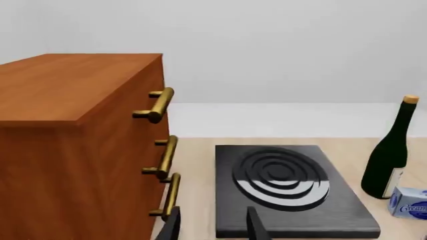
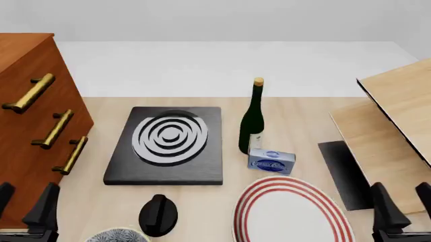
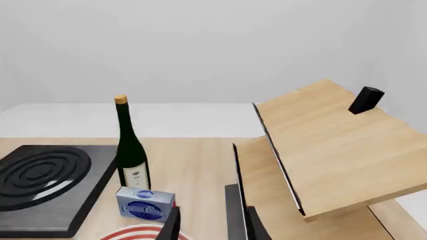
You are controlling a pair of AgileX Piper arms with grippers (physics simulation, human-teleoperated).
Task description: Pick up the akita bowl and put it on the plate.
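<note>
Only the far rim of the akita bowl [image 2: 118, 236], white with dark speckles, shows at the bottom edge of the front view, left of centre. The plate [image 2: 293, 216], white with red rings, lies at the front right; a sliver of the plate [image 3: 137, 233] also appears in the right wrist view. My left gripper [image 2: 25, 202] hangs open at the near left, left of the bowl, holding nothing. My right gripper [image 2: 405, 202] hangs open at the near right, right of the plate, also holding nothing. Neither wrist view shows the bowl.
A black knob-shaped object [image 2: 158, 215] stands just beside the bowl. Behind it lies a black stove [image 2: 168, 145]. A dark bottle [image 2: 253, 120] and a blue box [image 2: 271, 162] stand behind the plate. A wooden cabinet [image 2: 30, 126] fills the left, a tilted wooden shelf [image 2: 394, 126] the right.
</note>
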